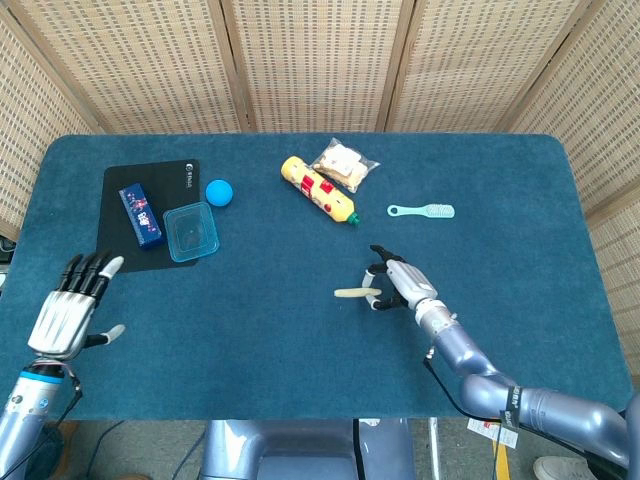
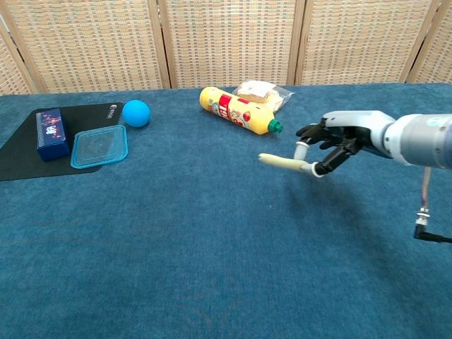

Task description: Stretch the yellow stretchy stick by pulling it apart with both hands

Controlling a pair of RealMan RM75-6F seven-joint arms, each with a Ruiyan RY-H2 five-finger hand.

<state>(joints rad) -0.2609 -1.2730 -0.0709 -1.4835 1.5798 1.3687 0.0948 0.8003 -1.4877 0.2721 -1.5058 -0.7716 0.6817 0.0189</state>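
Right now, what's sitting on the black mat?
On the black mat: the blue box, fully on it, and the clear blue container, overhanging its right edge. Anything beneath them is hidden.

Deep teal table, pale woven screens

The table cloth is dark teal; the screens at the top are beige lattice with tan frames. Upper left: a black mat, a navy box with red print, a clear blue lid, a bright blue ball. Centre: a yellow bottle with red label and green cap, a mint brush, a cream-yellow stick.
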